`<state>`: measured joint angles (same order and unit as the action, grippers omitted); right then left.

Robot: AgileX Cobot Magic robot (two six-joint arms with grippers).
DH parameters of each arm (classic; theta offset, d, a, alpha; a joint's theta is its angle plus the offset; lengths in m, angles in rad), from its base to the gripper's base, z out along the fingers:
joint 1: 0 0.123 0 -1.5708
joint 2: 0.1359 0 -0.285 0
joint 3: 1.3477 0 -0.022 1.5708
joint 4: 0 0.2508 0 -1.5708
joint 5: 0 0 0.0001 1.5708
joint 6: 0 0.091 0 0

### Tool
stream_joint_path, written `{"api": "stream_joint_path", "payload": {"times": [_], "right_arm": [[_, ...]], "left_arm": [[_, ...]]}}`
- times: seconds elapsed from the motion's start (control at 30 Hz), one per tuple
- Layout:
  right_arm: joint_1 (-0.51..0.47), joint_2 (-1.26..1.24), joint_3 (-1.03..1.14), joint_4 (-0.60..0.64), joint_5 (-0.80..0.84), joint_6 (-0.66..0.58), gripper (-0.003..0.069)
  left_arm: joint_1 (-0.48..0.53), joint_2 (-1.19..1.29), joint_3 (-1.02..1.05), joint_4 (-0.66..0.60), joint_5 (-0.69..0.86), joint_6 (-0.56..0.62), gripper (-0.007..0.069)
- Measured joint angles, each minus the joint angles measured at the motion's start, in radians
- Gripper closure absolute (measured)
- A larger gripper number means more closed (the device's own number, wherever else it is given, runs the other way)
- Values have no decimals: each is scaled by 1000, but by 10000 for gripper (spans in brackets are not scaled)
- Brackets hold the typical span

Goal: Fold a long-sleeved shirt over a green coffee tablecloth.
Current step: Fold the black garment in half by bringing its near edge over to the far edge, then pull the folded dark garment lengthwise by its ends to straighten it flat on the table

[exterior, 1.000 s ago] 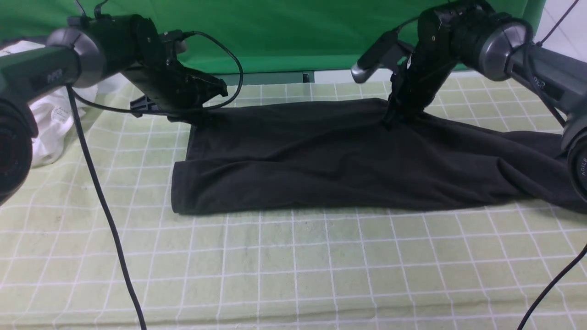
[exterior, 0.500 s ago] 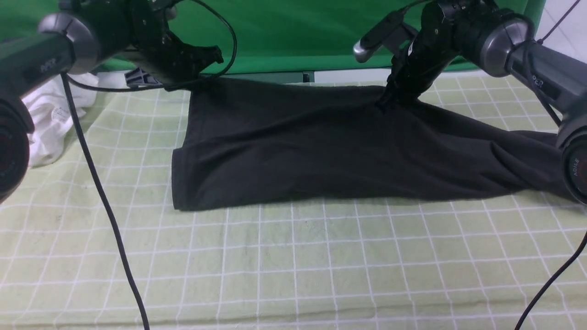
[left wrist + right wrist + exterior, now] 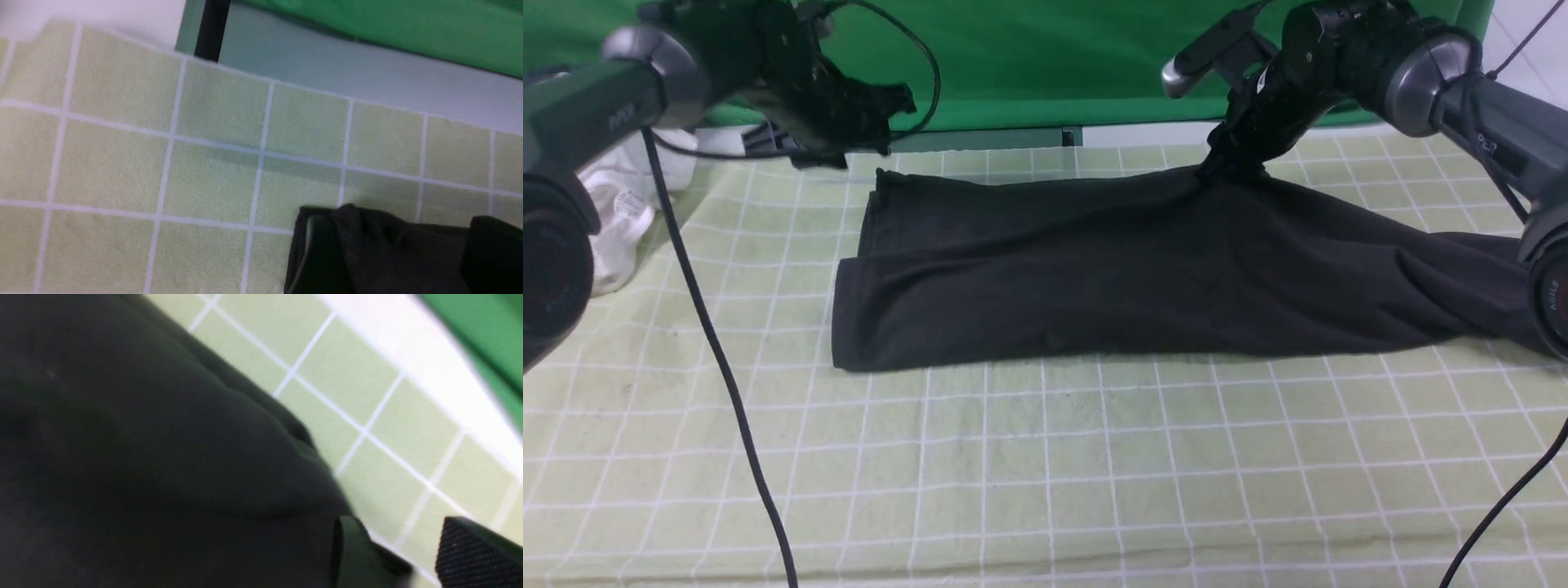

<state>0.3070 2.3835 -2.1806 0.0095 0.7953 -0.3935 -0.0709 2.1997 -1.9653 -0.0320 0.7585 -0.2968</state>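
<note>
The dark long-sleeved shirt (image 3: 1111, 269) lies folded into a wide band across the green coffee tablecloth (image 3: 1045, 474), a sleeve trailing off to the right. My left gripper (image 3: 882, 122) hangs open just above and behind the shirt's far left corner. In the left wrist view the shirt (image 3: 392, 261) lies loose between the spread fingers of that gripper (image 3: 402, 245). My right gripper (image 3: 1223, 159) sits at the shirt's far edge. In the right wrist view this gripper (image 3: 402, 535) is open, a bit of the shirt still between its fingers, resting against one finger.
A white garment (image 3: 613, 220) is heaped at the far left. A bright green backdrop (image 3: 1045, 57) hangs behind the table's far edge. A black cable (image 3: 711, 359) droops from the left arm across the cloth, and another cable (image 3: 1503, 506) at the right.
Both grippers were shut on the shirt's far edge and lifted it backward; now both have opened. The left corner has dropped onto the cloth but the far edge is still drawn up at the right gripper.
</note>
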Motion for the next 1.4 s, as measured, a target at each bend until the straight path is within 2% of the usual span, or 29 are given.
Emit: {"api": "stream_joint_path", "payload": {"times": [0.07,0.13,0.23,0.3,0.37,0.4,0.6,0.73,0.8,0.93,1.13,1.2,1.3,1.4], "right_arm": [[0,-43,0,0,17,0,372],[0,-86,-1,-1,34,3,375],[0,-151,-2,-1,98,8,407],[0,-195,-2,-10,191,12,479],[-6,-235,-2,-31,299,16,583],[-10,-250,-2,-37,339,26,610],[-55,-341,51,-51,405,163,652],[-98,-432,172,-58,410,209,656],[-139,-511,309,-55,414,222,659],[-264,-575,510,-46,408,247,659],[-448,-577,738,15,221,253,658],[-481,-575,770,51,192,246,650],[-554,-558,821,134,145,198,588],[-580,-531,842,162,122,168,473]], "left_arm": [[0,-30,-63,1,63,20,90],[0,-59,-110,-4,137,31,71],[0,-76,-153,-39,227,83,100],[0,-77,-160,-75,284,134,176],[0,-76,-161,-108,341,178,289],[0,-75,-161,-118,357,192,340],[0,-75,-161,-157,403,246,570],[0,-73,-161,-168,448,252,610],[0,-71,-161,-175,459,252,613],[0,-70,-161,-211,462,252,613],[0,-70,-161,-242,462,253,611],[0,-70,-161,-252,462,255,611],[0,-70,-161,-286,462,276,610],[0,-70,-161,-306,462,282,610]]}}
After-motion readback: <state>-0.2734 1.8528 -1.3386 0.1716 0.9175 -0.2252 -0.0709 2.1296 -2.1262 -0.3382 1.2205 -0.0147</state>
